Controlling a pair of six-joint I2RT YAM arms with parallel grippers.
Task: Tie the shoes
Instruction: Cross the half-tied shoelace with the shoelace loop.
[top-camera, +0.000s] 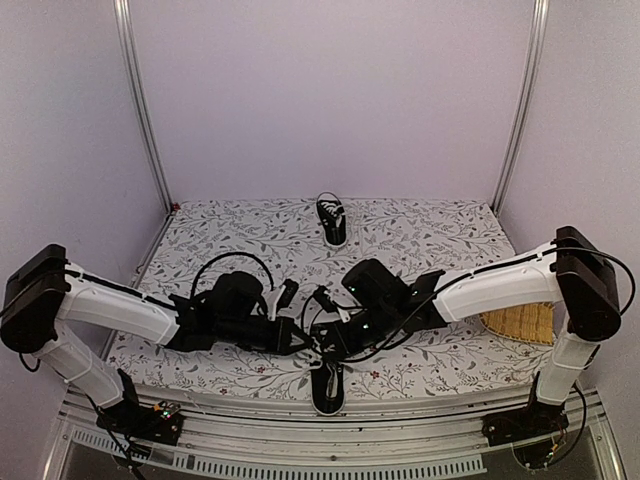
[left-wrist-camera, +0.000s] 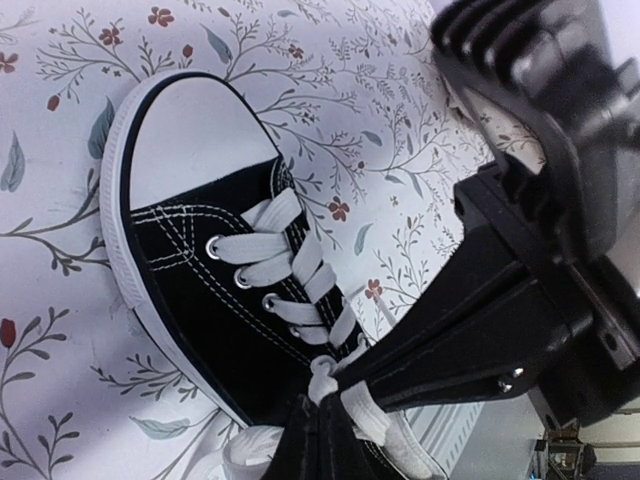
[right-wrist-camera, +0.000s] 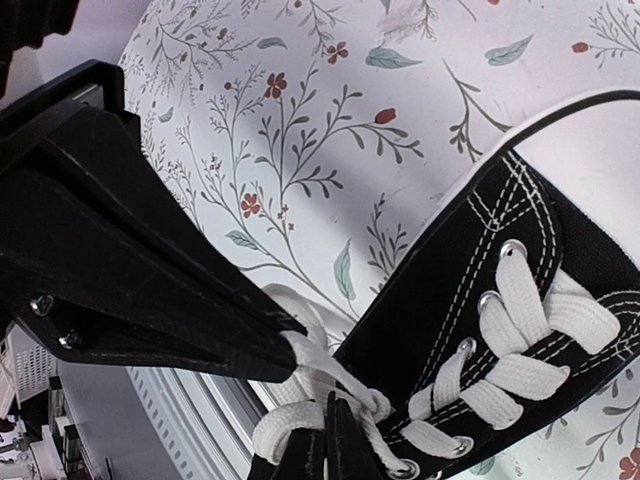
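Note:
One of the shoes (top-camera: 327, 388), black canvas with a white toe cap (left-wrist-camera: 190, 140) and white laces (left-wrist-camera: 285, 262), lies at the table's near edge with its toe pointing toward the far side. Both grippers meet over its tongue end. My left gripper (left-wrist-camera: 320, 405) is shut on a strand of white lace just below the knot (right-wrist-camera: 375, 405). My right gripper (right-wrist-camera: 332, 405) is shut on the other lace strand, its fingers tip to tip with the left one (right-wrist-camera: 290, 340). The second shoe (top-camera: 332, 220) stands alone at the far middle of the table.
A woven straw mat (top-camera: 520, 322) lies at the right edge under the right arm. The metal front rail (top-camera: 330, 430) runs just below the near shoe. Upright frame posts (top-camera: 140, 100) stand at the back corners of the flowered tablecloth (top-camera: 420, 230).

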